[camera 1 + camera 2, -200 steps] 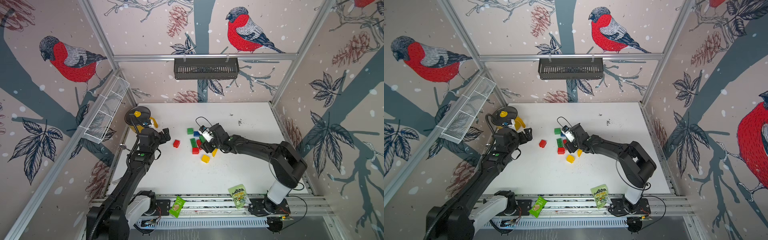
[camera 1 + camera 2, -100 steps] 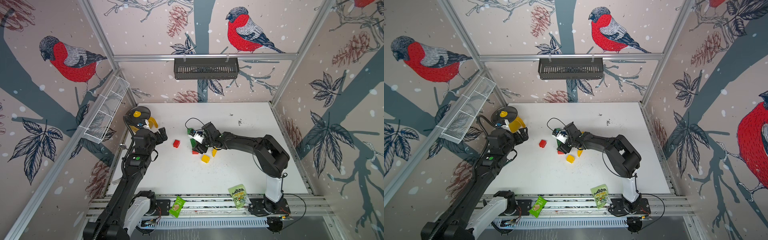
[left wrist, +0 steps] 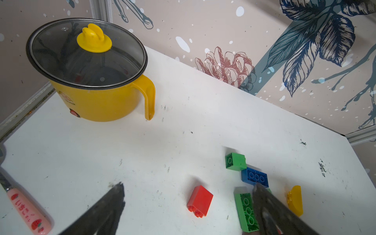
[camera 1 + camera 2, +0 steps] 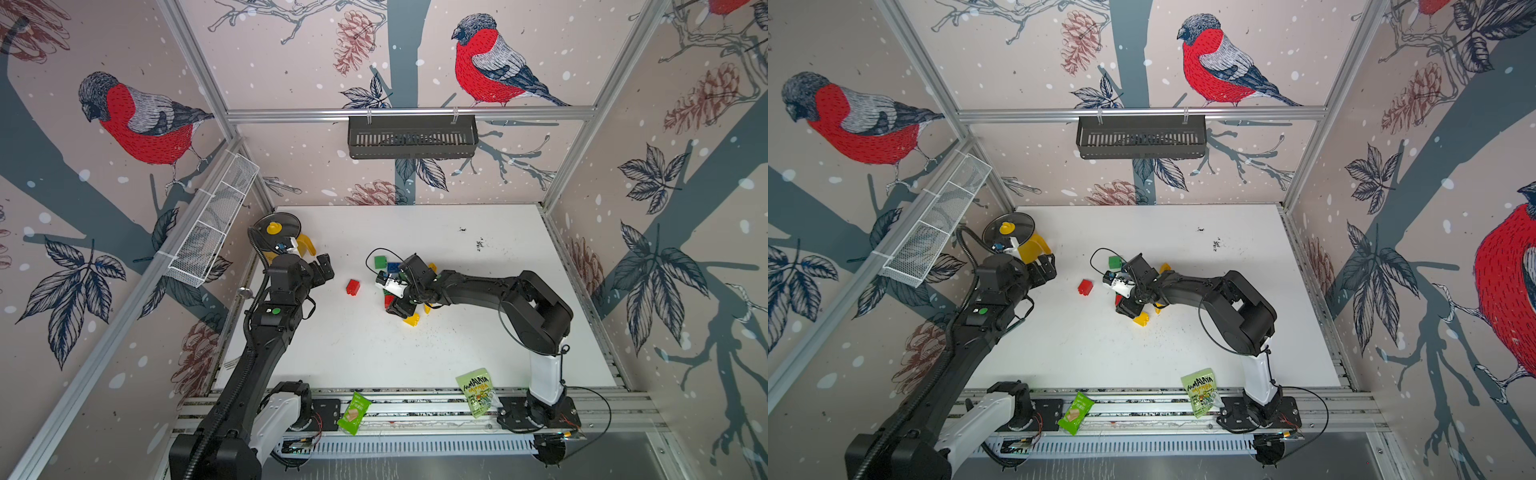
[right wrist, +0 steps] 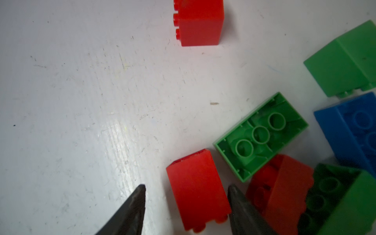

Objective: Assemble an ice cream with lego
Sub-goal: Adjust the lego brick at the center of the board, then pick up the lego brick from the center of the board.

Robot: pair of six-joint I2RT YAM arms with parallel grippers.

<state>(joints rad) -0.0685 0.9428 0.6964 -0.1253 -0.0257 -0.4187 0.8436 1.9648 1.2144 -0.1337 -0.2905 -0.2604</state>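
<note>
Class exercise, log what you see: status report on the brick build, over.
Left end effector open, empty. Right end effector open, straddling a red brick, not clamped. Another red brick close alongside.

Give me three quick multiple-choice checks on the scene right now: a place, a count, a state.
1. Where is the lone red brick? A in the pot. B on the table, between the left gripper and the brick pile. C in the wire basket.
2. How many green packets lie at the front rail? A two. B one. C four.
3. The right gripper is: A shut on a blue brick. B open over bare table. C open, astride a red brick.
Key: 1 B, it lies alone, apart from the pile. 2 A, the second lies nearer the right arm's base. 3 C, the wrist view shows a fingertip either side, with a gap.
</note>
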